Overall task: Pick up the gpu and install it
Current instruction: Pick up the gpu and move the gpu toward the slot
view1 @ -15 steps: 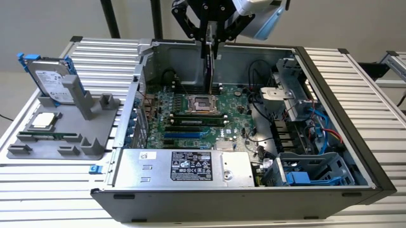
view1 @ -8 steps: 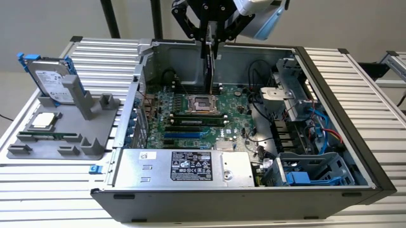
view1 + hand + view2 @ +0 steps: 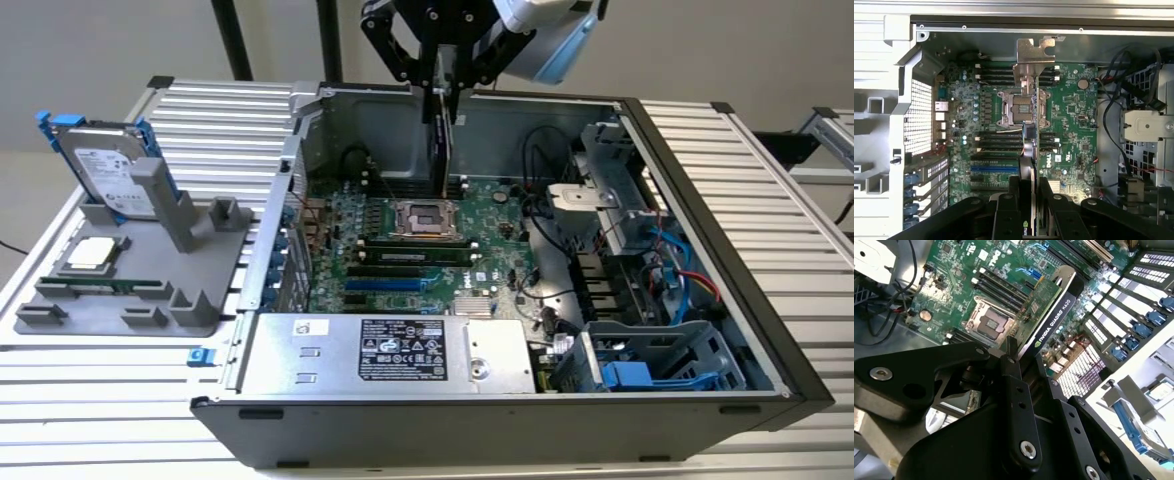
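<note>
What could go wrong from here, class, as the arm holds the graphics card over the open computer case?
1. The gripper holds the gpu by its upper edge, silver bracket toward the case's far wall, above the processor socket. Lowered here, the card's lower edge might hit the socket rather than meet the blue slots.
2. The grip takes only the card's upper edge, so it could tilt or slip.
</note>
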`<move>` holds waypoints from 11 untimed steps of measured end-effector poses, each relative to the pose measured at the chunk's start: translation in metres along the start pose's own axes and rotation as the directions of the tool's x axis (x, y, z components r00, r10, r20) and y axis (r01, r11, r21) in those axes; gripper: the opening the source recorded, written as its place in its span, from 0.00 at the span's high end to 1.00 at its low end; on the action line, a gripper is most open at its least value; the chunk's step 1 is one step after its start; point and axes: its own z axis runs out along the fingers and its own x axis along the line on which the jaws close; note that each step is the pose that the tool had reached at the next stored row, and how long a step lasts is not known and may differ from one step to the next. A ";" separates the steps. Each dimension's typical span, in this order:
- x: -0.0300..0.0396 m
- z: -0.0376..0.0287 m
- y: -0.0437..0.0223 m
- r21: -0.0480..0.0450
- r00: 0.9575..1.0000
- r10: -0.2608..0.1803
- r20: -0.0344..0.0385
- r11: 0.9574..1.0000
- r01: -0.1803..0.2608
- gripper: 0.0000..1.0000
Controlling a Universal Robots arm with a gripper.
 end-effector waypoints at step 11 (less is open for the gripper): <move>0.0000 0.0000 0.0000 0.000 1.000 -0.028 -0.002 1.000 0.028 1.00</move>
